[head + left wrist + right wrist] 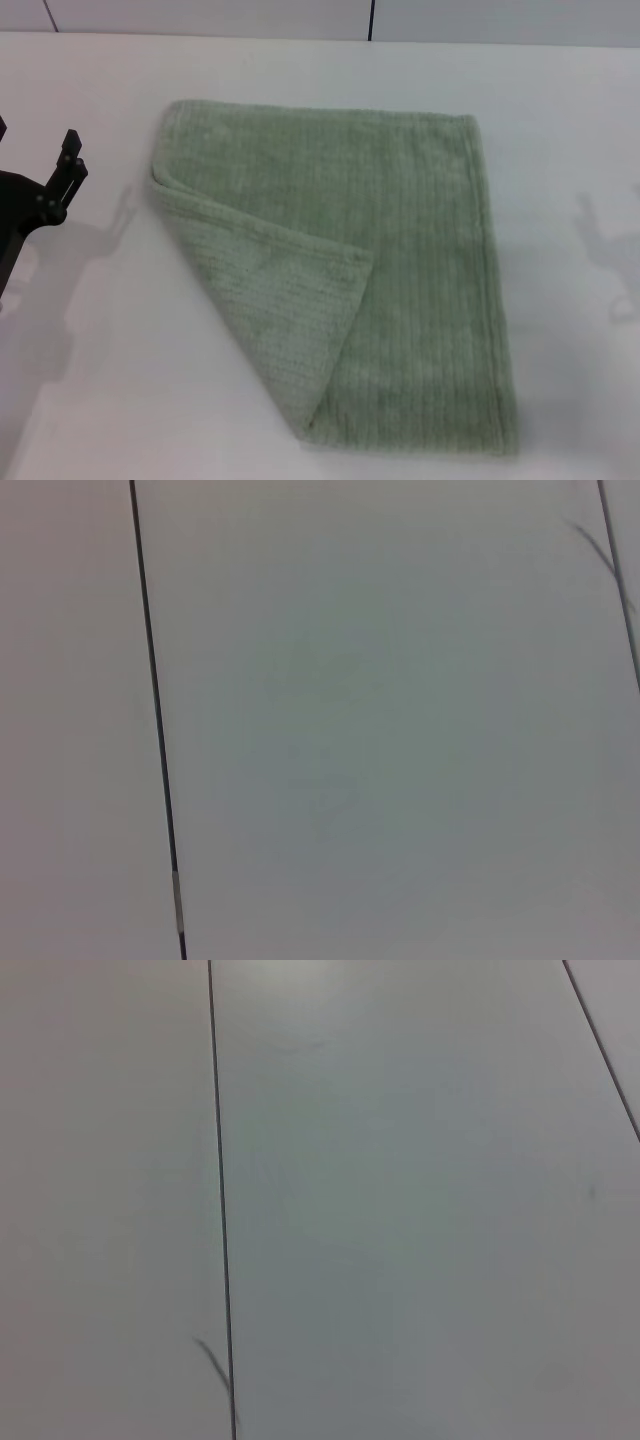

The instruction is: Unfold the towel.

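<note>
Sage-green towel (350, 270) and left tool (55, 185), state unclear, show only from the head; wrist views show blank panels.

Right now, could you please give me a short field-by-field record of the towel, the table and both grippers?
towel: pale green, ribbed, lying flat on the table, not fully unfolded
fold: near-left corner turned over onto the cloth as a triangular flap
table: white, towel near its middle
left gripper: at the head view's left edge, apart from the towel, holding nothing
right gripper: not in view
wrist views: only plain panels with dark seams
</note>
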